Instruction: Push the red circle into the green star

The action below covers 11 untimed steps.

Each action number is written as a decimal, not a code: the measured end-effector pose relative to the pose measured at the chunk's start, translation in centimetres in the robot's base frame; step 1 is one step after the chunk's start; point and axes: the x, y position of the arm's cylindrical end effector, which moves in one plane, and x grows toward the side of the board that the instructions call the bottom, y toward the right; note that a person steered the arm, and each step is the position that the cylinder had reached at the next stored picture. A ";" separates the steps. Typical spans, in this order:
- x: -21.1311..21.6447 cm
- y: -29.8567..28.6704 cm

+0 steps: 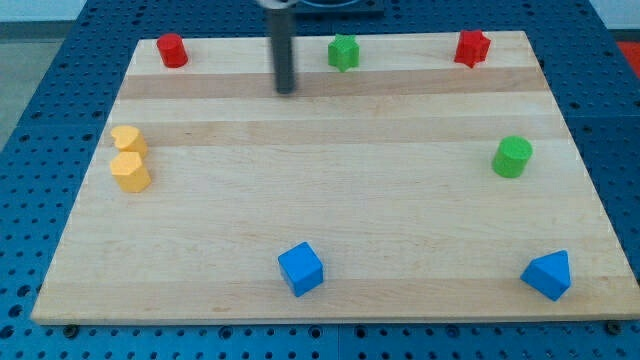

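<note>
the red circle (172, 50) sits at the table's (330, 200) top left corner, the green star (343, 52) well to its right. the rod's tip (287, 90), with no fingers, stands between them. the small, light, rigid block should slide easily if pushed from its left side.

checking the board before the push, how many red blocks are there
2: the red circle at the view's top left corner, and a red star at the top right. None seem hidden.
</note>
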 end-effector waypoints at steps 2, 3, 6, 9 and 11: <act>-1.3 -17.4; -3.2 -19.1; -7.9 -15.1; -4.7 -5.4; -1.9 1.6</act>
